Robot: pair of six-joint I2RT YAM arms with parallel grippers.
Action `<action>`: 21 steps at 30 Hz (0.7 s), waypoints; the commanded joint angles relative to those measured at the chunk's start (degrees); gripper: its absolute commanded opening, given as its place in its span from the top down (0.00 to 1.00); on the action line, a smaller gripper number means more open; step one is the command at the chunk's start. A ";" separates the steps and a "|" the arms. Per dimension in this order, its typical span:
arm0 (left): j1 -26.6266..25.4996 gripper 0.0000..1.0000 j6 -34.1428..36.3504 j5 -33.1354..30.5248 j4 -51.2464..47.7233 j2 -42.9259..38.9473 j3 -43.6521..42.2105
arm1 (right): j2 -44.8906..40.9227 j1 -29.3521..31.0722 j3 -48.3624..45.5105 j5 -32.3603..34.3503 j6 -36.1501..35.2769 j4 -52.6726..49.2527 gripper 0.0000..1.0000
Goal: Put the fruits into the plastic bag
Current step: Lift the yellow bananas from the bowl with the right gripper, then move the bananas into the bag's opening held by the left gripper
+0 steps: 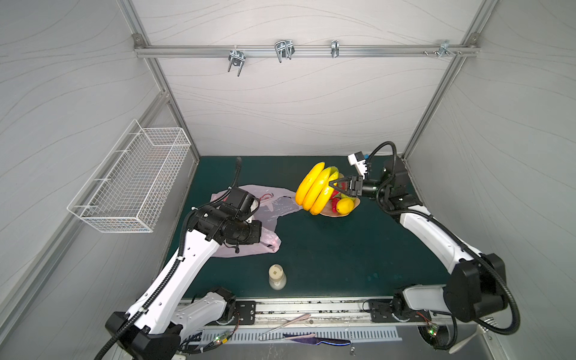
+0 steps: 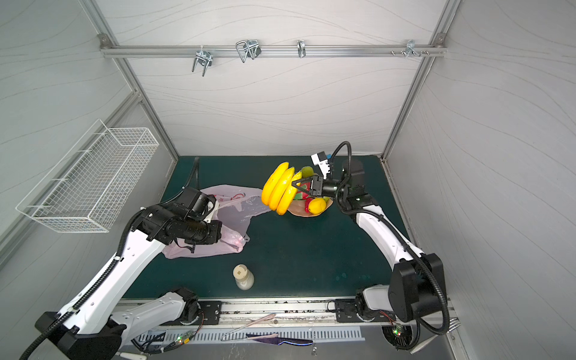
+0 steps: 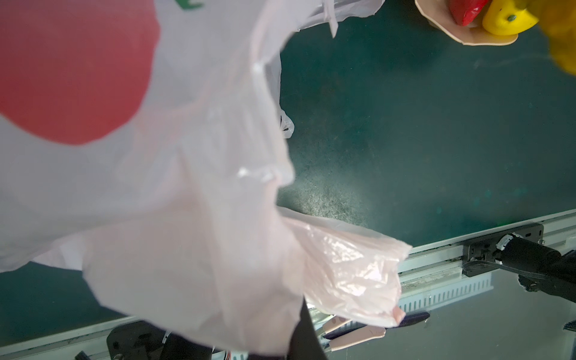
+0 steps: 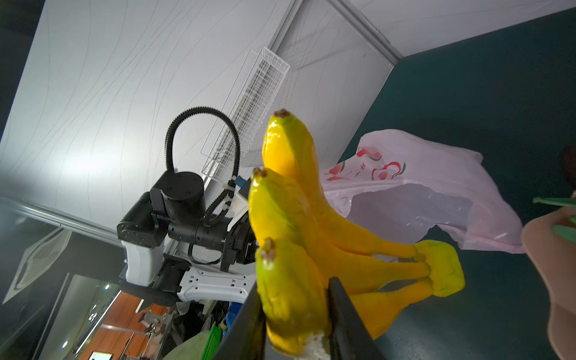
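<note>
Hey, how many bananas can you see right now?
3 bananas, side by side in one bunch, held by the right end effector beside the dish; another may hide behind them.

Dark green table (image 1: 343, 249), three things resting on it.

In both top views we see the pink translucent plastic bag (image 1: 277, 204) crumpled across the left half of the tabletop, part of it flat on the surface and part raised off it. The peach dish (image 1: 356, 203) sits toward the back, right of the middle and near the bag's far corner; we cannot tell whether they touch. A small cream bottle (image 1: 276, 276) stands upright near the front edge, near the bag's front end and well apart from the dish. We notice faint scuffs on the green surface and a few pale spots toward the front right.
</note>
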 commanded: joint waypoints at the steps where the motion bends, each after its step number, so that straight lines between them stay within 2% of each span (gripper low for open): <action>1: -0.01 1.00 -0.39 0.53 2.13 -0.90 1.59 | -1.39 6.11 -2.41 5.95 2.18 5.25 0.75; 7: -0.03 1.00 -0.83 1.71 3.26 -1.66 2.64 | -0.90 14.01 -5.94 13.63 2.45 8.03 0.76; 12: -0.04 1.00 -0.78 5.06 6.26 -3.32 2.98 | 1.17 16.32 -7.92 17.44 3.34 12.28 0.76; 21: -0.03 1.00 -0.01 13.69 11.54 -5.99 1.35 | 7.85 18.36 -6.88 19.49 8.31 21.14 0.77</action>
